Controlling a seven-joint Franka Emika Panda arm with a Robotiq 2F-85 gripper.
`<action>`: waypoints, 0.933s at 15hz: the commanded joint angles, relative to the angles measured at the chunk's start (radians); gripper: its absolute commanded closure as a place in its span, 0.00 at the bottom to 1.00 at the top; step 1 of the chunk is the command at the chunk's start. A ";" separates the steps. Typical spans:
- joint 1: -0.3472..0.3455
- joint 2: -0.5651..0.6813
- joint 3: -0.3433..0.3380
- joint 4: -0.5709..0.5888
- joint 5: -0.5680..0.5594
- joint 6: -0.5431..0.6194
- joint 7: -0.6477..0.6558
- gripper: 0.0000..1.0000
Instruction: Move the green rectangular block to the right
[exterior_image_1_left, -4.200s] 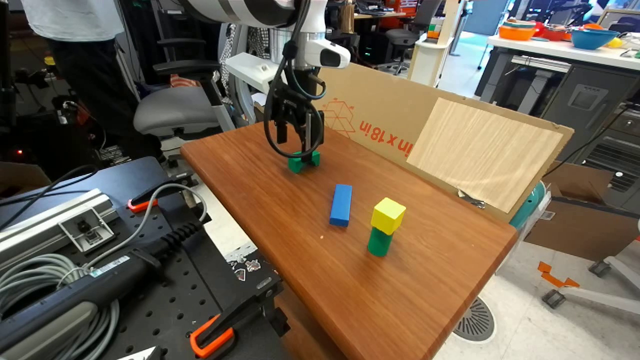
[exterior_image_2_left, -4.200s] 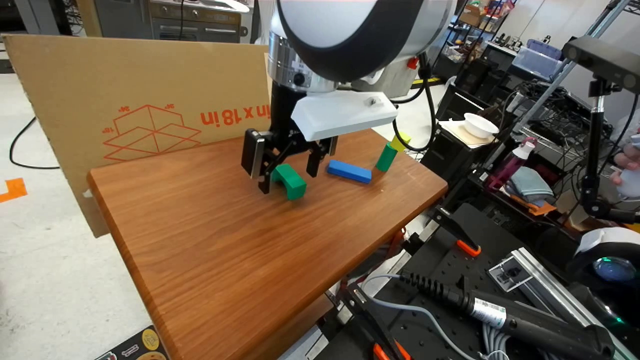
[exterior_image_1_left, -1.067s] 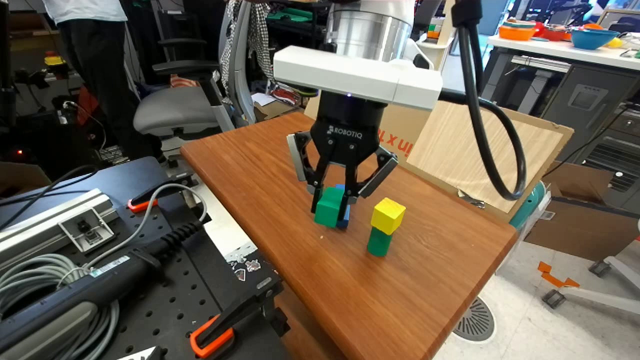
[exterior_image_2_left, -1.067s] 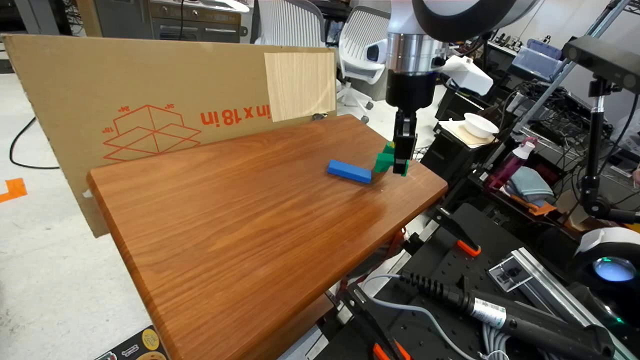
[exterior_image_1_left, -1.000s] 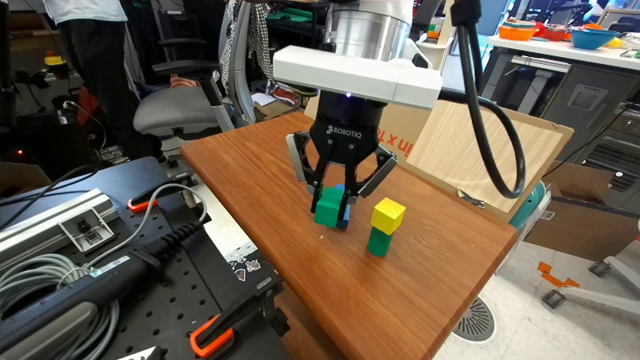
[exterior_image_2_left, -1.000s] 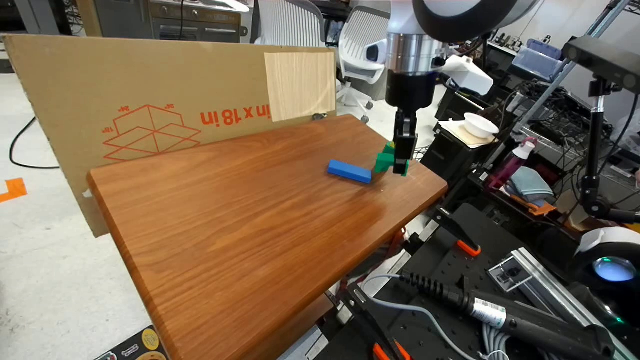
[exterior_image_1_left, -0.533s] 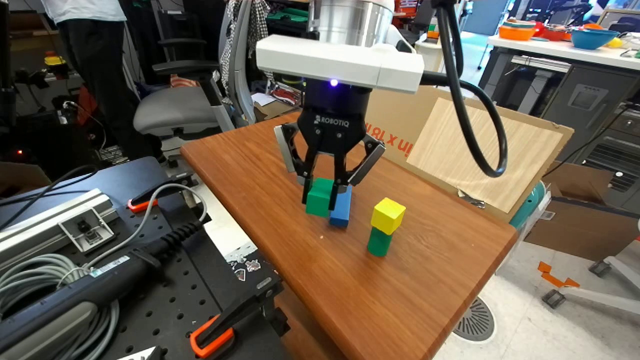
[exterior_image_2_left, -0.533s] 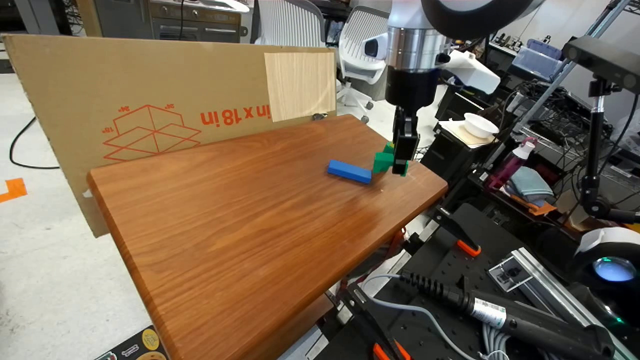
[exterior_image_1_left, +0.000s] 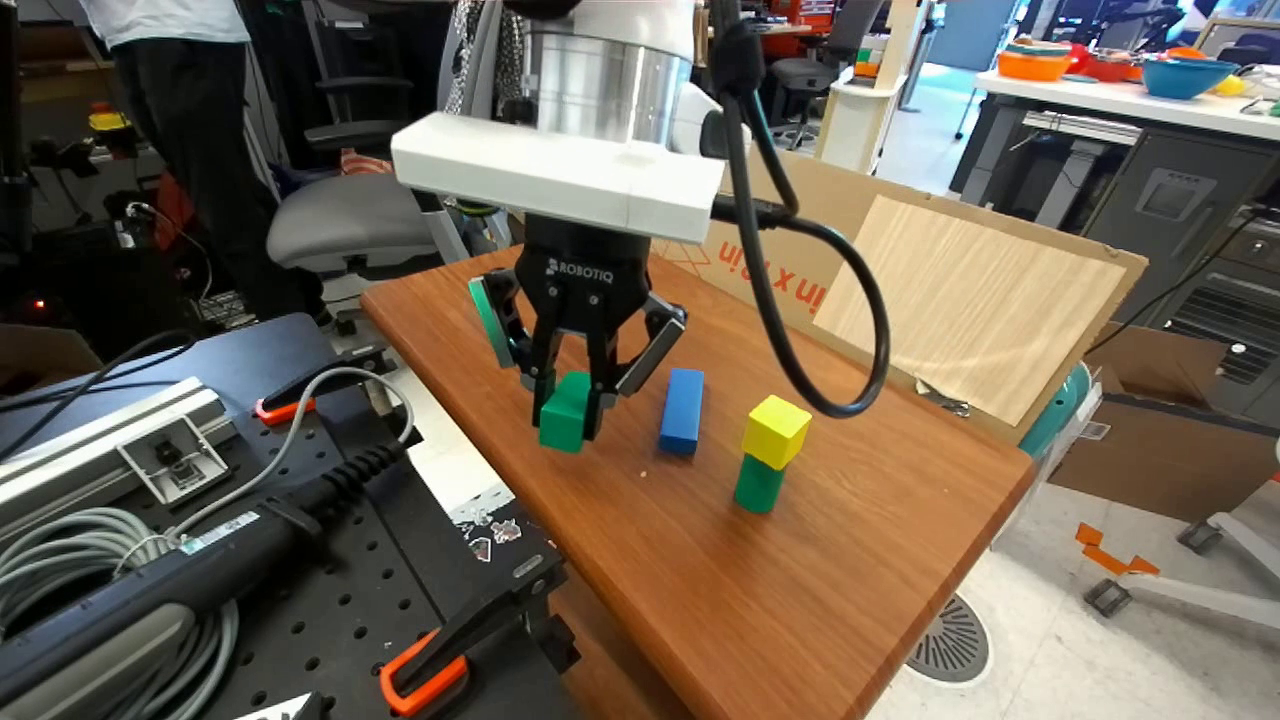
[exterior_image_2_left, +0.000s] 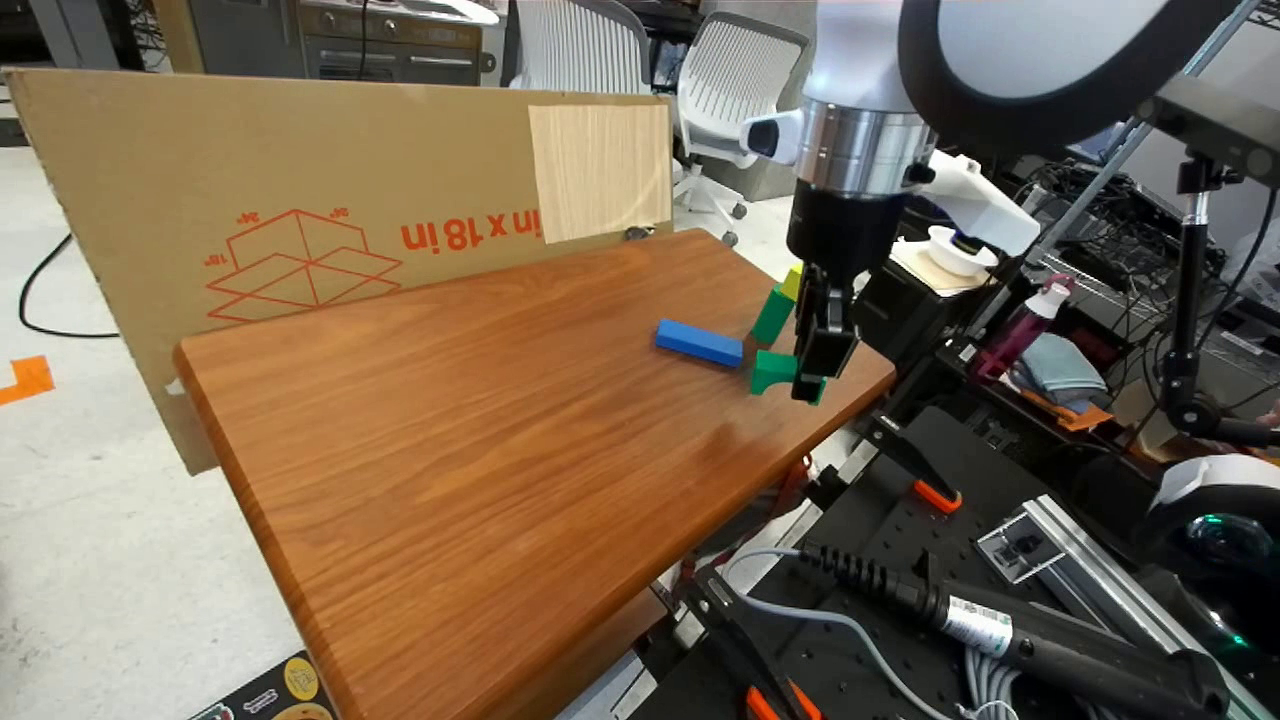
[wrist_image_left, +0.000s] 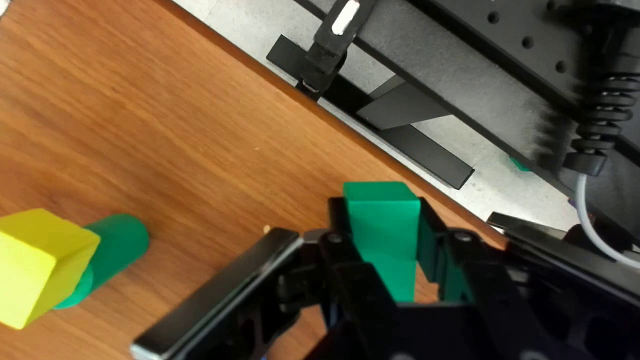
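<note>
My gripper (exterior_image_1_left: 565, 415) is shut on the green rectangular block (exterior_image_1_left: 563, 428), one finger pressed to each side. In an exterior view the block (exterior_image_2_left: 770, 373) shows an arched cut-out underneath, and part of it is hidden behind the fingers. It appears to hang a little above the tabletop, though the gap is hard to judge. From the wrist camera, the block (wrist_image_left: 382, 225) sits between both fingertips, close to the table's long edge. The blue block (exterior_image_1_left: 682, 412) lies flat beside it, apart from it, and shows in both exterior views.
A yellow cube (exterior_image_1_left: 777, 432) rests on an upright green block (exterior_image_1_left: 760, 484) beyond the blue block. Cardboard (exterior_image_2_left: 330, 200) stands along one side of the wooden table (exterior_image_2_left: 480, 430). A black bench (exterior_image_1_left: 330, 560) with clamps and a cable borders the opposite edge.
Seconds ago the block stood on the table between open fingers; afterwards it was gripped and carried. Over the last half second, gripper and block moved away from the blue block towards the bench-side edge.
</note>
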 joint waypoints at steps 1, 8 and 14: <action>0.019 -0.005 -0.029 -0.060 -0.053 0.110 0.071 0.91; 0.044 0.045 -0.099 -0.067 -0.191 0.212 0.208 0.91; 0.067 0.080 -0.134 -0.059 -0.234 0.211 0.274 0.40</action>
